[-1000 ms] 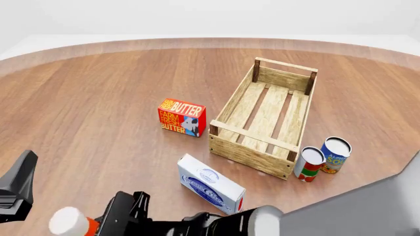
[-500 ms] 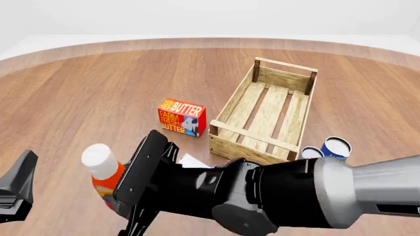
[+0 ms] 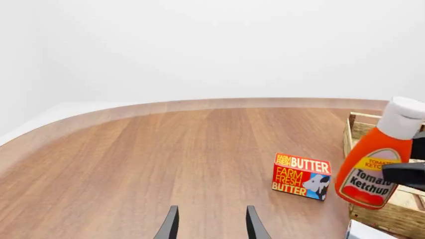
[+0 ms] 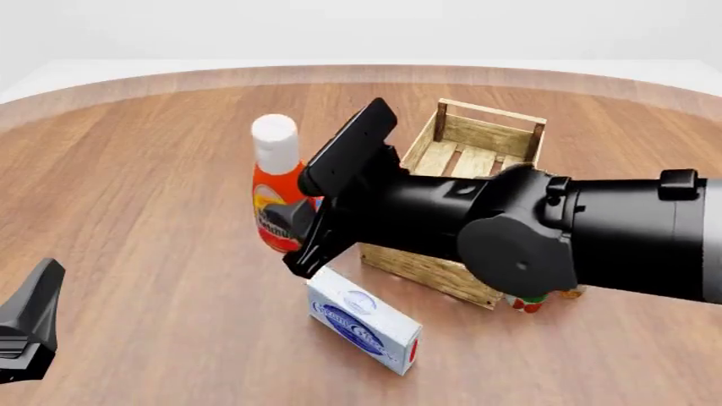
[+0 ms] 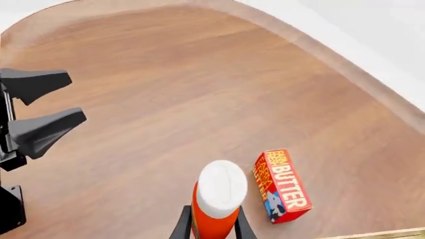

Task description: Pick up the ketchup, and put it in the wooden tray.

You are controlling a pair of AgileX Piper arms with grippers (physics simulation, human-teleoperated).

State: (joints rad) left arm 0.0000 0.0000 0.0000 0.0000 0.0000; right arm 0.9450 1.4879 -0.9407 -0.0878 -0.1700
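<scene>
The ketchup [image 4: 274, 188] is a red-orange bottle with a white cap, held upright in the air just left of the wooden tray [image 4: 488, 134]. My right gripper [image 4: 296, 227] is shut on its lower body. In the right wrist view the ketchup cap [image 5: 222, 187] shows between the fingers [image 5: 180, 227]. The left wrist view shows the ketchup [image 3: 371, 160] in front of the tray's near corner [image 3: 379, 217]. My left gripper [image 4: 30, 328] is open and empty at the near left, its fingers [image 3: 170, 225] apart.
A red butter box [image 3: 301, 175] stands left of the tray, hidden by the bottle in the front view. A white-and-blue box [image 4: 363, 328] lies near the tray's front corner. The cans [image 4: 526, 302] are mostly hidden behind my right arm.
My right arm has lifted the ketchup from the near left and carried it forward and right, toward the tray. The left gripper has not moved.
</scene>
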